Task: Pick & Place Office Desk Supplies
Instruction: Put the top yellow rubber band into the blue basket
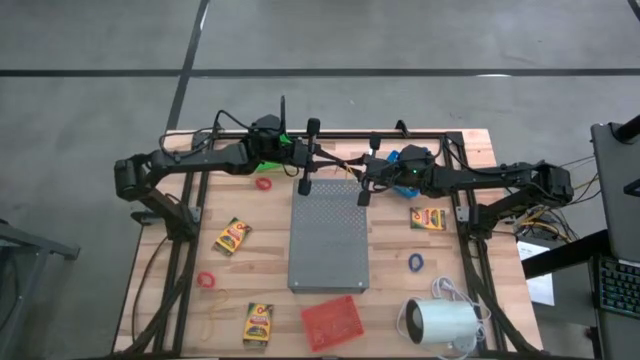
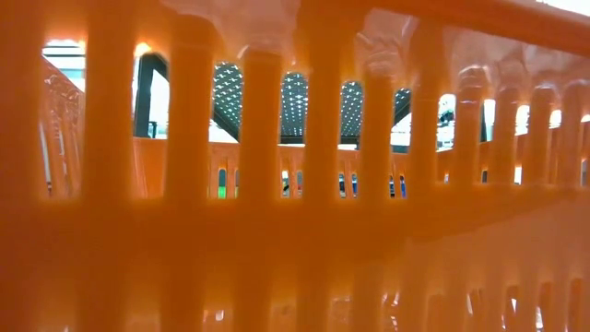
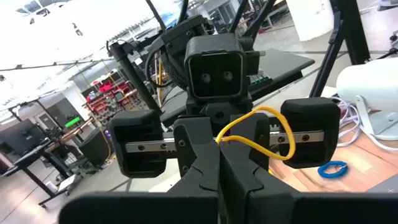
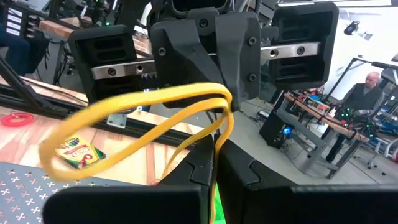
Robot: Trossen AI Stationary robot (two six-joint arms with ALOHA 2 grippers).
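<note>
Handover of a yellow rubber band (image 4: 155, 94), in the air over the far edge of the grey perforated slab (image 1: 328, 235). The left end effector (image 3: 217, 155) and right end effector (image 4: 214, 155) face each other nose to nose there. Each has its fingers together, and each looks clamped on the band where the tips meet. The loose loop hangs off to one side.

To do it well:
- Likely next step is a release by one side, then carrying the band to its drop spot. I can't tell which spot.
- Only one side should let go. If both pull, the band stretches and snaps away.
- Back straight off before lowering, so the loop doesn't snag the other fingers.

What each view adds:
- High view gives the layout but the band is only a thin yellow strand there. One crayon box (image 1: 428, 217) lies right of the slab and another crayon box (image 1: 232, 236) lies left of it. A blue ring (image 1: 415, 262) sits just right of the slab and a red ring (image 1: 264, 183) sits off its far left corner.
- Wrist views show the band and both pinches up close.
- Low view is blocked by an orange lattice basket wall (image 2: 295, 231), so it shows nothing of the arms.
- Right wrist view also catches a person (image 4: 364, 93) in the room beyond.
</note>
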